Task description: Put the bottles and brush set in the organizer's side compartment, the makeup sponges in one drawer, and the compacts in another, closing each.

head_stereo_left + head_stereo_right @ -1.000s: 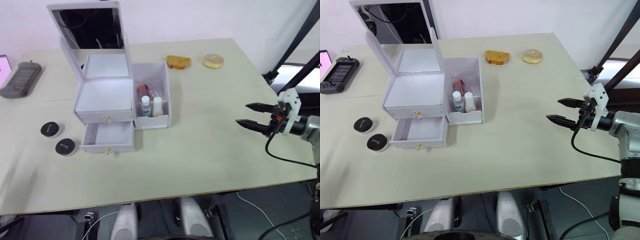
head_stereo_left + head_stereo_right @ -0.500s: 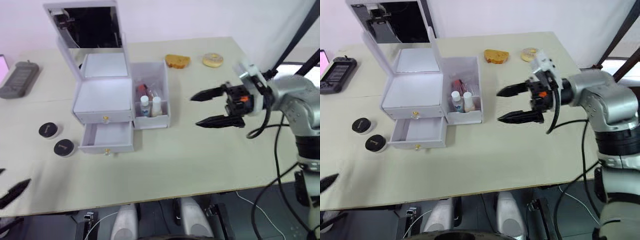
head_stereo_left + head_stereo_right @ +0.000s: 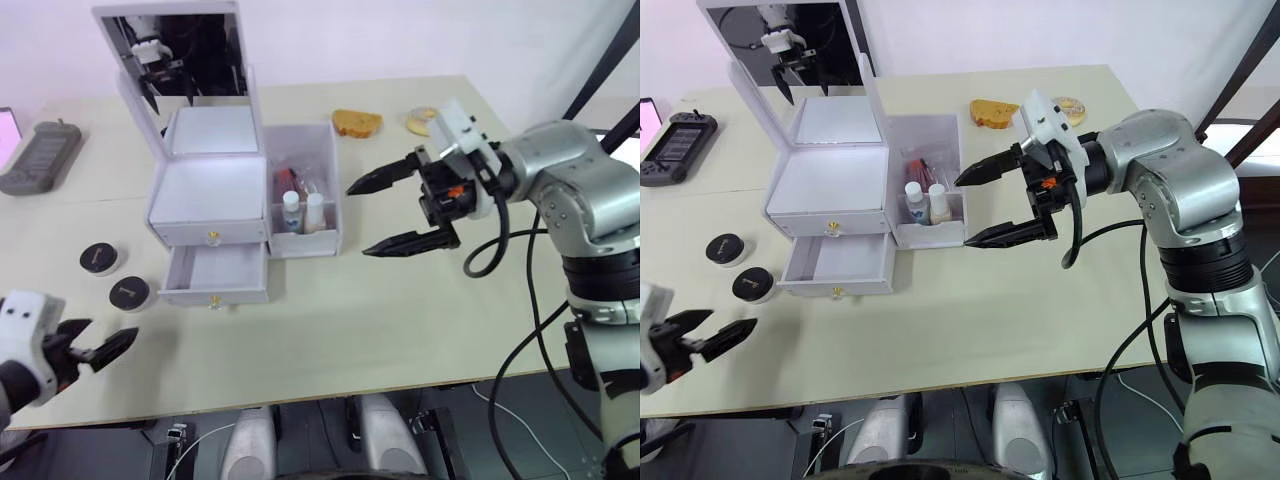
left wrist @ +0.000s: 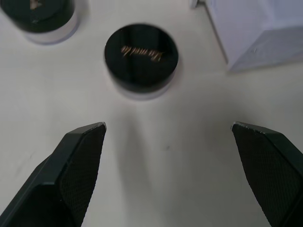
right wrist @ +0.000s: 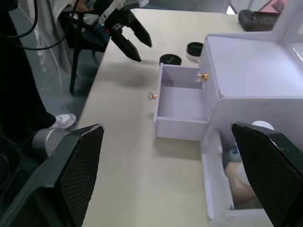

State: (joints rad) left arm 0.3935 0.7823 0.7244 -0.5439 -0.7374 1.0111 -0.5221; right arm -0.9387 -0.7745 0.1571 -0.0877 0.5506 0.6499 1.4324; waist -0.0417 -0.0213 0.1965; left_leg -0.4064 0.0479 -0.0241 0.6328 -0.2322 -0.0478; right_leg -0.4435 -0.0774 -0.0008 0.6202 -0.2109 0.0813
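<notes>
Organizer [image 3: 240, 215] standing on counter [image 3: 400, 300], mirror lid up, lower drawer [image 3: 215, 275] pulled out, upper drawer shut. Right gripper [image 3: 385, 215] hovering just beside side compartment [image 3: 305, 200], fingers spread wide, holding nothing. Bottles [image 3: 302, 212] standing upright inside that compartment. Left gripper [image 3: 98, 348] low over counter's near left edge, fingers parted, empty. Two black-lidded compacts [image 3: 130, 293] resting on counter left of open drawer, nearer one just ahead of left gripper, second one [image 3: 100, 258] beyond it. Two makeup sponges [image 3: 357, 124] lying at far side of counter, one close to organizer, other well apart from it. Dark handheld device [image 3: 40, 158] at far left.
</notes>
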